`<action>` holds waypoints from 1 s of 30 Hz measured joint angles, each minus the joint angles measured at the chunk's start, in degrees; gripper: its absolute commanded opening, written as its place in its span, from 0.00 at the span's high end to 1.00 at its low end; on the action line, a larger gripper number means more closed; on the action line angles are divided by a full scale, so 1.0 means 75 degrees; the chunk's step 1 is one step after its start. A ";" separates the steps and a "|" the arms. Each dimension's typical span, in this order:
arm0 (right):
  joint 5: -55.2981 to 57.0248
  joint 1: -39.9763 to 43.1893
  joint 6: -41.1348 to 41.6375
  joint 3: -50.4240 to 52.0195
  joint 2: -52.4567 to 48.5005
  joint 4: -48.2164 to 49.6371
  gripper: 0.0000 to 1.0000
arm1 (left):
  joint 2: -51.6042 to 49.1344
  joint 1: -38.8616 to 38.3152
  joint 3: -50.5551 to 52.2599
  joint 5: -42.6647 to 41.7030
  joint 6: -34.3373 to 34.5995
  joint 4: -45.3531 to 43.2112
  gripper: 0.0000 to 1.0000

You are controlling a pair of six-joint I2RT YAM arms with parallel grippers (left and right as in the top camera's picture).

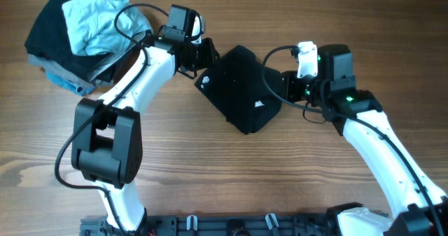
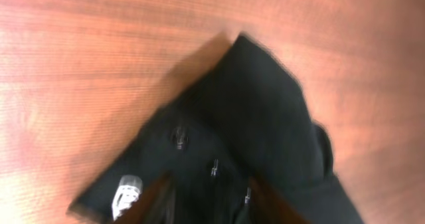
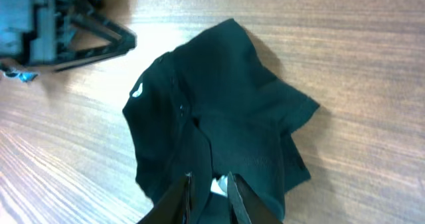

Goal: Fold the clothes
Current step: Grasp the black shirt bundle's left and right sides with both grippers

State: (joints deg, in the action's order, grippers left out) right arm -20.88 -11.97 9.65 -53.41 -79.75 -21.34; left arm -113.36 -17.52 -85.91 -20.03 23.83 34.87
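A black garment lies crumpled in the middle of the wooden table, with a small white logo near its left edge. My left gripper is at its upper left edge. In the left wrist view the fingers are partly open over the black cloth, with the logo beside them; the frame is blurred. My right gripper is at the garment's right edge. In the right wrist view its fingers are nearly together in the air above the black cloth, with a white label between them.
A pile of clothes sits at the far left corner: a light blue garment on top of a dark navy one. The left arm's gripper body shows in the right wrist view, just beyond the garment.
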 measured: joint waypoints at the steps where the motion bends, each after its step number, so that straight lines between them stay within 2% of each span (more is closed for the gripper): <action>1: -0.0006 0.0000 -0.0012 0.0000 -0.0245 -0.0006 0.87 | 0.0012 0.0003 -0.0189 -0.0035 -0.0070 0.0723 0.58; 2: -0.0003 0.0000 -0.0015 0.0000 -0.0498 -0.0041 0.90 | 0.0017 0.0003 -0.0262 -0.0055 -0.0114 0.1105 0.79; 3: -0.0012 0.0000 -0.0052 0.0000 -0.0941 -0.0058 0.90 | 0.0017 0.0003 -0.0277 -0.0055 -0.0152 0.1527 0.96; 7: -0.0230 0.0000 -0.0128 0.0000 -0.2425 0.0058 0.91 | 0.0017 -0.0105 -0.0087 0.0015 -0.0210 0.1489 0.96; 10: -0.0297 0.0000 -0.0128 0.0000 -0.2812 0.0085 0.91 | -0.0012 -0.0446 0.0708 0.0294 -0.0230 0.0714 0.94; 13: -0.0300 0.0000 -0.0125 0.0000 -0.2827 0.0099 0.91 | -0.0192 -0.0586 0.1297 0.0411 -0.0119 0.0050 0.96; 14: -0.0303 0.0000 -0.0125 0.0000 -0.2827 0.0093 0.91 | -0.0271 -0.0557 0.1343 0.0411 -0.0038 0.0134 0.88; 17: -0.0303 0.0000 -0.0128 0.0000 -0.2827 0.0087 0.91 | -0.0286 -0.0469 0.1335 0.0478 0.0111 0.0458 0.78; 19: -0.0323 0.0000 -0.0128 0.0000 -0.2827 0.0082 0.91 | -0.0294 -0.0315 0.1306 0.0516 0.0204 0.0670 0.59; 20: -0.0332 0.0000 -0.0125 0.0000 -0.2827 0.0070 0.91 | -0.0294 -0.0160 0.1241 0.0493 0.0230 0.0930 0.53; 22: -0.0356 0.0000 -0.0125 0.0000 -0.2827 0.0050 0.91 | -0.0251 0.0125 0.0915 0.0221 0.0274 0.1545 0.18; 24: -0.0356 0.0000 -0.0128 0.0000 -0.2827 -0.0006 0.91 | 0.0052 0.0443 0.0641 -0.0044 0.0289 0.1696 0.07; 28: -0.0391 0.0000 -0.0536 0.0000 -0.2699 -0.0490 0.92 | 0.0793 0.0714 0.0408 -0.0463 0.0309 0.2130 0.01; 30: -0.0420 0.0000 -0.0787 0.0006 -0.1926 -0.0493 0.92 | 0.0828 0.0685 0.0463 -0.0702 0.0318 0.2221 0.00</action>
State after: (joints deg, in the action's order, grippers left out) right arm -24.03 -11.97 3.75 -53.36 -94.19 -25.04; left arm -107.15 -12.38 -82.43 -25.30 26.22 51.53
